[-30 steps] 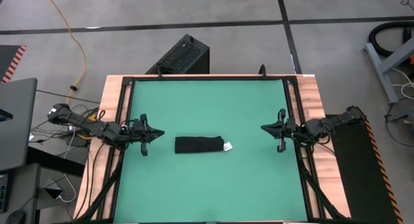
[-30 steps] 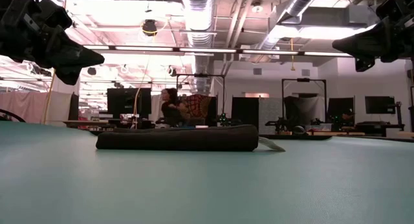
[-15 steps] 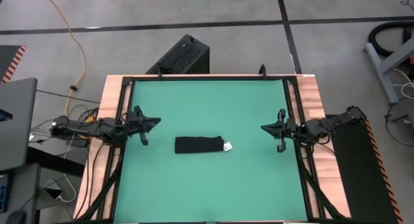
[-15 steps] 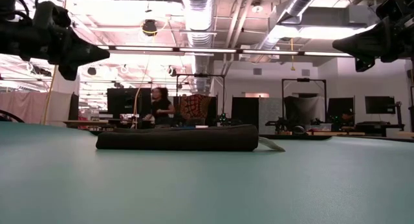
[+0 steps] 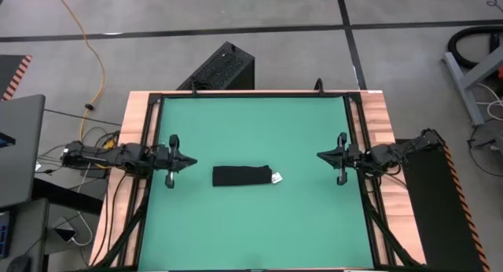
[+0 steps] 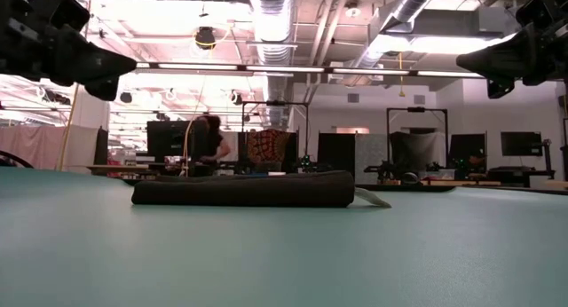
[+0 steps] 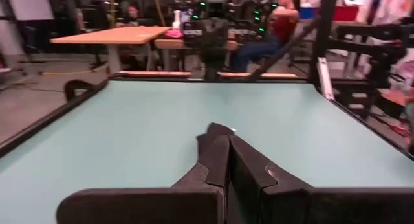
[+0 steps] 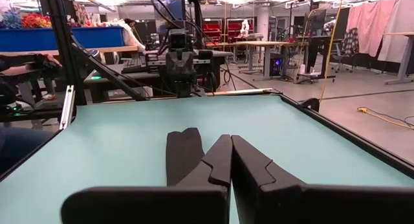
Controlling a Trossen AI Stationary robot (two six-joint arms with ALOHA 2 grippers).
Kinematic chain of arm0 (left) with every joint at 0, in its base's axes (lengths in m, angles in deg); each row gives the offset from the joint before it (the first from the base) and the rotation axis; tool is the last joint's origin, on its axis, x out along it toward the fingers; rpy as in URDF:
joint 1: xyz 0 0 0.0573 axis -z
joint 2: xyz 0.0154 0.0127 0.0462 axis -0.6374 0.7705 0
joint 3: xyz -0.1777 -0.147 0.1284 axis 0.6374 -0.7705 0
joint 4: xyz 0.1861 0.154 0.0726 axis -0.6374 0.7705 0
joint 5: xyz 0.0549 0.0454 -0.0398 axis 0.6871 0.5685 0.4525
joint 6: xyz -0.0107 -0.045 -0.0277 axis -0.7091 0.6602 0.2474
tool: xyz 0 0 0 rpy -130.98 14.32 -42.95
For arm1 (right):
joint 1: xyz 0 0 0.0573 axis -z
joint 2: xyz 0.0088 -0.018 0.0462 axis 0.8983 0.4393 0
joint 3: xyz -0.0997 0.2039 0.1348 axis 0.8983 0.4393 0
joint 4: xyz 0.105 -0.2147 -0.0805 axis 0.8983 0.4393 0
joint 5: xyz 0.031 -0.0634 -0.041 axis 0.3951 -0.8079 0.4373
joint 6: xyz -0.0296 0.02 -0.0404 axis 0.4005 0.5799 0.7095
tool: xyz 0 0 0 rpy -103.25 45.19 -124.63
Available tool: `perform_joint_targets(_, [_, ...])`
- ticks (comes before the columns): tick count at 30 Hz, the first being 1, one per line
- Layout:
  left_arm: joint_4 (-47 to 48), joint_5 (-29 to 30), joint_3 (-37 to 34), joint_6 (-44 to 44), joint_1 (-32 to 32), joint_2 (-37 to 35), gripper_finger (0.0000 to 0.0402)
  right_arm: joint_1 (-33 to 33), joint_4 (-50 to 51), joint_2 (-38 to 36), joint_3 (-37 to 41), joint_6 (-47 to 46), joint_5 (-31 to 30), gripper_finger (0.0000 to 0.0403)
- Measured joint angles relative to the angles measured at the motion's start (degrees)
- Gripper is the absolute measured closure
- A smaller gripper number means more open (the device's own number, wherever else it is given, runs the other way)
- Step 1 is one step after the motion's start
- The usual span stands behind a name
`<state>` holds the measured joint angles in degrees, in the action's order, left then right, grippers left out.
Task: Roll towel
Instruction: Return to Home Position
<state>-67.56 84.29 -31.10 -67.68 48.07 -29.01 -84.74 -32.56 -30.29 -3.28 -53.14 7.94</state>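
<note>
Left arm has swung: my left fingers (image 5: 185, 161) now point straight across the green-topped desk (image 5: 251, 119) from its left edge. Half a second ago they sat angled and a little nearer the far side. Right fingers (image 5: 326, 156): unchanged, at the right edge. Both pairs are closed, tips together, holding nothing (both wrist views agree).

Rolled black cloth towel (image 5: 240, 176) lies mid-desk between my two arms, well apart from both. Its small white tag (image 5: 276, 178) sticks out at the right end. The roll has kept its shape.

Judgement: rolling looks finished, and only the retreat to rest remains. To do it well, I should keep the fingers high, draw each arm back along its own side, never sweep over the roll, and stay clear of the desk frame.
</note>
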Motion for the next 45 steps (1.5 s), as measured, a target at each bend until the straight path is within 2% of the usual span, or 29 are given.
perform_joint_targets(8, [0.3,-1.3,0.0,4.1,0.0,0.1,0.0401,0.0,0.0,0.0,0.0,0.0,0.0,0.0376])
perform_joint_targets(45, [0.3,-1.0,0.1,4.1,0.0,0.1,0.0401,0.0,0.0,0.0,0.0,0.0,0.0,0.0376])
